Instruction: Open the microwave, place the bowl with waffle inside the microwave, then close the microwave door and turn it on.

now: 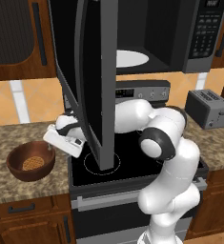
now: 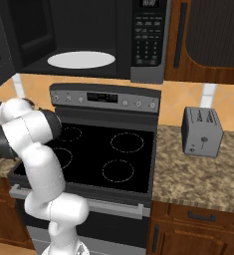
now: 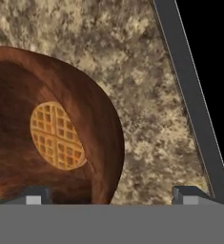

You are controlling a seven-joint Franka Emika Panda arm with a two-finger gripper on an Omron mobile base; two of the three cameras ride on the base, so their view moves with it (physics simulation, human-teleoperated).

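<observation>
The microwave (image 1: 180, 43) hangs above the stove, and the microwave door (image 1: 92, 81) is swung wide open toward me. Inside lies a white turntable (image 2: 81, 60); the keypad (image 2: 148, 35) is on the right. On the granite counter left of the stove stands the bowl with waffle (image 1: 31, 161), brown and upright. My gripper (image 1: 51, 147) hovers just above its right rim, open and empty. In the hand view the bowl (image 3: 18, 95) and waffle (image 3: 56, 136) are close below, and the bowl's right rim falls between the fingertips (image 3: 37, 194).
The black-topped stove (image 1: 132, 159) is right of the bowl; its grey edge (image 3: 189, 95) runs beside my hand. The open door hangs over the stove's front left, close to my forearm. A grey toaster (image 2: 202, 132) sits on the right counter.
</observation>
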